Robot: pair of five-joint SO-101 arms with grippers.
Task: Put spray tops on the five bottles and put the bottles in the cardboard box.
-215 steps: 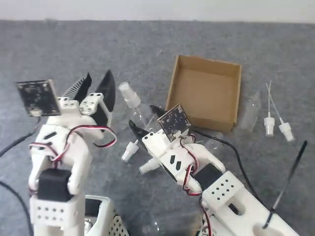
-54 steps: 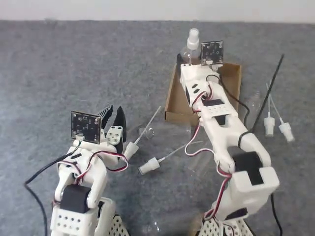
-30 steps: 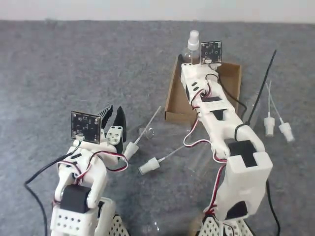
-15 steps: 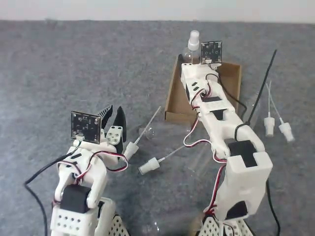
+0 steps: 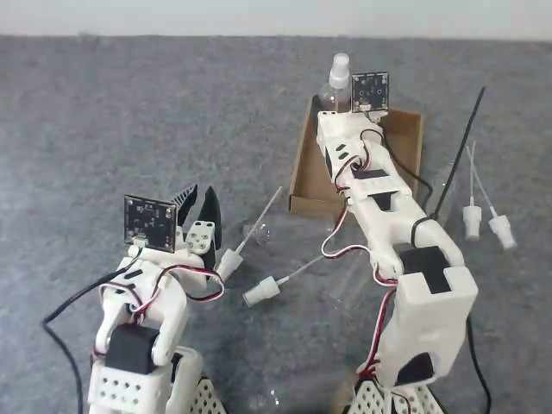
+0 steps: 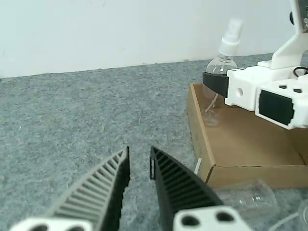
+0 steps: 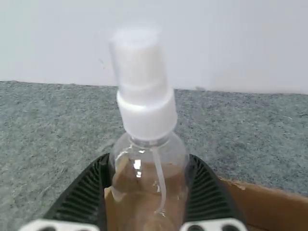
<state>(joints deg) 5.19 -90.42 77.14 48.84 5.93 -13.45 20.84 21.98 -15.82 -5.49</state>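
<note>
While its black fingers [image 7: 91, 192] press on either side of the clear body, the right gripper [image 7: 147, 192] has a firm hold on the bottle [image 7: 144, 159], upright, white spray top [image 7: 142, 96] already on. In the high view this sits at top centre of the frame, over the upper left corner of the cardboard box [image 5: 299, 168]. The left wrist view shows the bottle's lower part below the box rim, inside that corner (cannot tell whether the base touches the box floor). The right arm stretches across the box from the lower right.

The left gripper [image 6: 139, 156] is at lower left of the high view, fingers a narrow gap apart, nothing between them, over the grey table [image 5: 129, 103], well apart from the box.

Just to its right lies a first loose top [image 5: 231, 260], its thin tube pointing to the upper right. A second loose top [image 5: 263, 292] lies lower right of that one, tube running right. An uncapped bottle [image 6: 248, 191] lies on its side just below the box's near wall. Another clear bottle [image 5: 442, 188] lies just beside the box's right wall. At the right edge, a third top [image 5: 471, 222] and a fourth top [image 5: 501, 230] sit side by side, tubes pointing up.
</note>
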